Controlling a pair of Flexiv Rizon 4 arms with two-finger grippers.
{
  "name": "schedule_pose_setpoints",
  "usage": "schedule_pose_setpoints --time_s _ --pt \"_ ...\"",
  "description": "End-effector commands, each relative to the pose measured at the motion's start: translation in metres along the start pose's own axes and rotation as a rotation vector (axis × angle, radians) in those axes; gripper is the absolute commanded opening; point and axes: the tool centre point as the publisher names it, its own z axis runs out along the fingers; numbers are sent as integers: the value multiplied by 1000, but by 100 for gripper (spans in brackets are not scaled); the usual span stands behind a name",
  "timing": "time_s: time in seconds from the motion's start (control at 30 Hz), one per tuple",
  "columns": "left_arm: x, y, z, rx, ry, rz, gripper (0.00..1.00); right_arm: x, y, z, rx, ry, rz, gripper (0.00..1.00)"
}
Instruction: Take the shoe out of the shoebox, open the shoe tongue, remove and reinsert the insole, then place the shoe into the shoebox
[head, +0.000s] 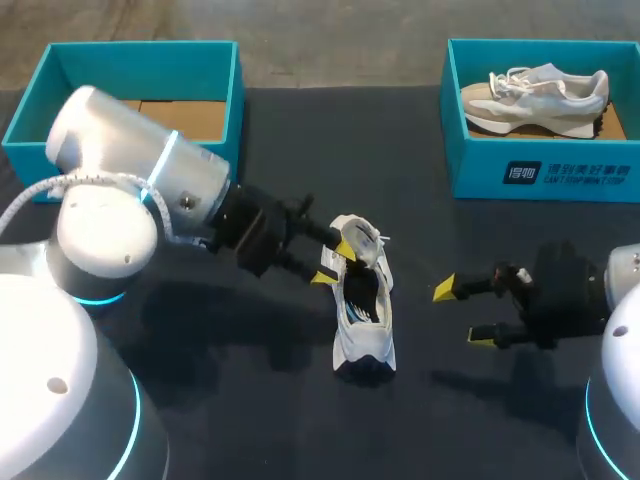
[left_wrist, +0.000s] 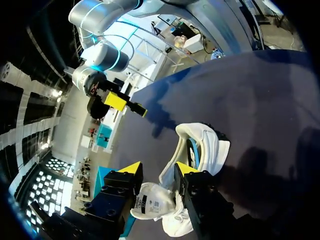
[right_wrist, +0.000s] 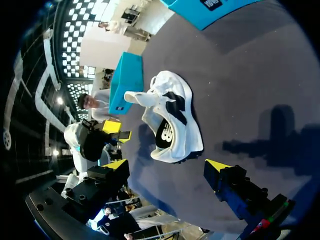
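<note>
The left gripper (left_wrist: 159, 169), part-closed, pinches the soft tongue (left_wrist: 150, 200) of the white shoe (head: 365, 325) lying mid-frame in the head view; the right gripper (head: 463, 314), wide open and empty, hangs to its right. Light and floppy on top, the shoe is probably best steadied low down, where it looks firmer.

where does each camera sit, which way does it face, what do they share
Head view: fixed above and behind the robot, looking down on the table; left arm and right arm enter from the sides, left pincer at the shoe, right pincer open beside it.
Left wrist view: on the left wrist, looking past its own pincer at the shoe's tongue; right pincer ahead.
Right wrist view: on the right wrist, facing the shoe ahead of its own pincer; left pincer beyond.
Shared: all show the shoe and both pincers.
</note>
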Motion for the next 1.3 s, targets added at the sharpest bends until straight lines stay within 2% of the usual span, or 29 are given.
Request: schedule_pose_setpoints --time_s 0.03,0.2,0.37,0.67,0.7,0.77,1.0,1.1,1.3 --pt "-5 0 -1 -14 146 8 39 -7 2 -60 -2 -18 2 100" --pt "-8 -2 0 -8 196 18 35 -10 6 -75 -14 -30 -4 100" --pt "-10 -10 3 36 270 32 33 -10 10 -90 -20 -47 -16 100" --pt "-9 -20 7 60 451 92 23 -10 10 -93 -14 -49 -13 100" --pt "-9 -21 7 64 465 99 20 -10 10 -93 -14 -49 -13 100" --pt "-9 -22 8 74 496 112 0 -10 10 -93 -14 -49 -13 100" --pt "-9 -26 11 81 578 155 0 -10 10 -93 -14 -49 -13 100" --pt "-6 -27 9 62 651 162 0 -10 10 -93 -14 -49 -13 100" --pt "-6 -27 9 62 651 162 0 -10 10 -93 -14 -49 -13 100"
